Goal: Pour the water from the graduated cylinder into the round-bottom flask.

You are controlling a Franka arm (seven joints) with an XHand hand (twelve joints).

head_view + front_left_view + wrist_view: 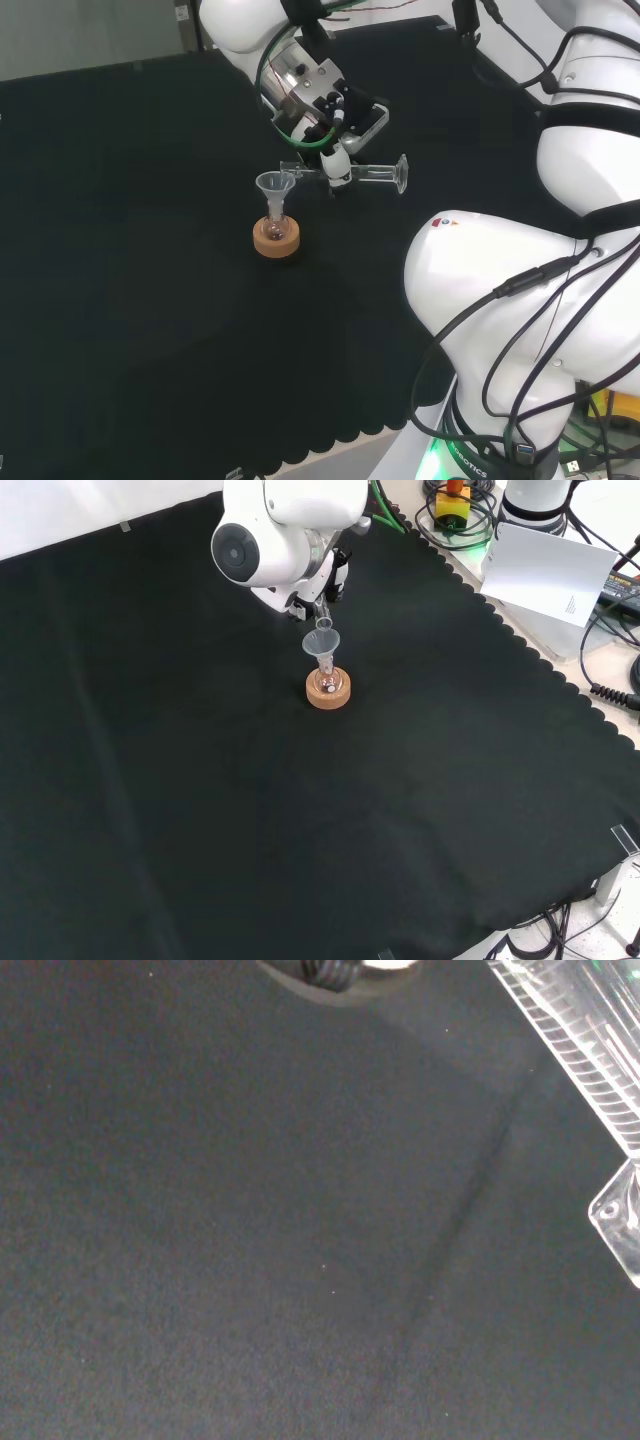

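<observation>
While the cylinder lies tipped over the funnel, the pour is judged to be under way, and the lines below record how each part stands

Hand: the hand [337, 160] is closed round the middle of the cylinder, above the cloth and just to the right of the flask in the head view

Cylinder: the cylinder [368, 173] is held about level in the head view, foot to the right, mouth to the left; in the wrist view its ruled wall and clear foot [620, 1210] show close up

Reason for the hold: a grip at mid-length lets a turn of the wrist swing the mouth down while the foot stays clear of the funnel

Funnel: the funnel [275, 187] sits upright in the neck of the flask, with the cylinder mouth at or just over its rim; its wide bowl gives the stream a larger target than the bare neck would

Flask: the flask [328, 683] stands on a cork ring [276, 238] near the middle of the cloth [200, 810]; the ring keeps the round bottom from rolling

Contents: neither a stream nor a water level can be made out in either vessel

Arm: in the front view a white link with a round grey cap [238, 550] stands before the hand

Caution: a knock on the funnel rim could upset the funnel or the flask, so the mouth is best kept just above it
</observation>
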